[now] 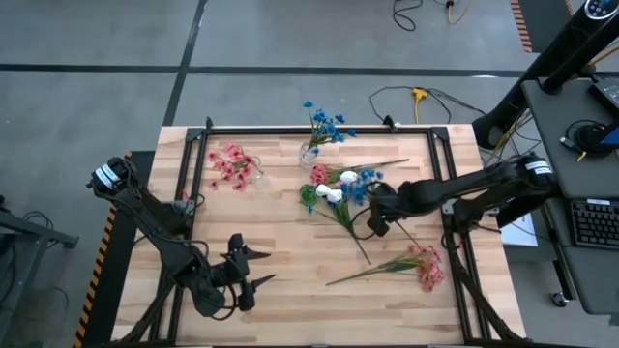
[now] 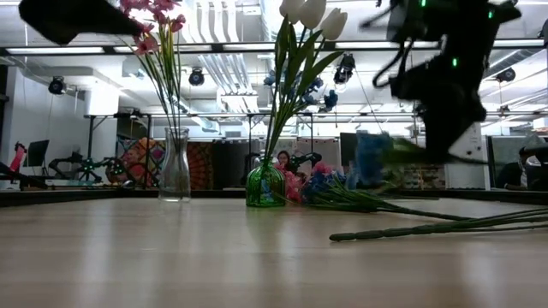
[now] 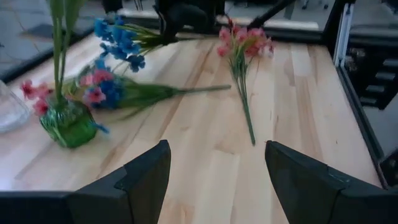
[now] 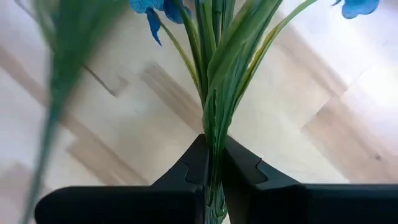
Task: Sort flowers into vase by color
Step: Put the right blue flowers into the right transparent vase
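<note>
Right gripper pinches blue flower stems — apparently lifted.

We saw grey concrete floor around light wooden bench, dark line crossing it. Yellow and black cables trailed behind bench. Desk with keyboard stood at right. Low view showed ceiling strip lights, white ducts.
</note>
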`<state>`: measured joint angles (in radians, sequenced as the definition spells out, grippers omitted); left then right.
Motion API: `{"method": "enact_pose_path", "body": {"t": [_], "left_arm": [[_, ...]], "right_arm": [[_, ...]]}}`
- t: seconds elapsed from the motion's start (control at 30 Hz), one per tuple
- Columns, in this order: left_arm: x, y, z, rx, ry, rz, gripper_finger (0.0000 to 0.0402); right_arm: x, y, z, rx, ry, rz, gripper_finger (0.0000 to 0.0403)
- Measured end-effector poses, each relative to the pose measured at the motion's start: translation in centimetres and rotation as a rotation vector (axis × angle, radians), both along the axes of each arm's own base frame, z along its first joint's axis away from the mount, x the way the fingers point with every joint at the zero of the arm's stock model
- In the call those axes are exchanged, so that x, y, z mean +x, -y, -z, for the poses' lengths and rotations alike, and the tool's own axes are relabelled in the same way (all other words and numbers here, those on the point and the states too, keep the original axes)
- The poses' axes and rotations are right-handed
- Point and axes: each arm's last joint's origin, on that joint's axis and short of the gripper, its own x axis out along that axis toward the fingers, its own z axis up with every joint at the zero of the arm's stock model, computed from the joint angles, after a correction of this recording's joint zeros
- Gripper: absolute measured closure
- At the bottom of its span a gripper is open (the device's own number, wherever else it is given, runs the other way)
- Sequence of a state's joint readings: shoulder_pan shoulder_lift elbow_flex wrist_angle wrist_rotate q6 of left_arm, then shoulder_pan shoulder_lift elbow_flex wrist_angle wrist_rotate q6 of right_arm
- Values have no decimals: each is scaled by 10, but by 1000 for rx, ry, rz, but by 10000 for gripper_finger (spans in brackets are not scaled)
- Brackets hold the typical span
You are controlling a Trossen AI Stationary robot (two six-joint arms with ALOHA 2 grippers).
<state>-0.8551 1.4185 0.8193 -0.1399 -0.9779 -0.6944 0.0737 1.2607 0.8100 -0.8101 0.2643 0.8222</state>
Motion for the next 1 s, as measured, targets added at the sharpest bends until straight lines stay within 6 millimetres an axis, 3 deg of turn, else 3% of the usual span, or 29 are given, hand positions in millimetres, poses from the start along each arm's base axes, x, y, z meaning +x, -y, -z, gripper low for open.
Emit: {"method": "enact_pose_path", "body": {"t": [0.53,0.77,1.0], "left_arm": [[13,13,-34,147,204,101,157],[15,11,-40,178,236,104,157],[16,10,-40,179,235,102,157]], "right_arm": [[-31,4,-133,-223,443,-60,381],[-35,4,-175,-257,554,-109,381],[-38,5,-200,-282,616,-141,381]]}}
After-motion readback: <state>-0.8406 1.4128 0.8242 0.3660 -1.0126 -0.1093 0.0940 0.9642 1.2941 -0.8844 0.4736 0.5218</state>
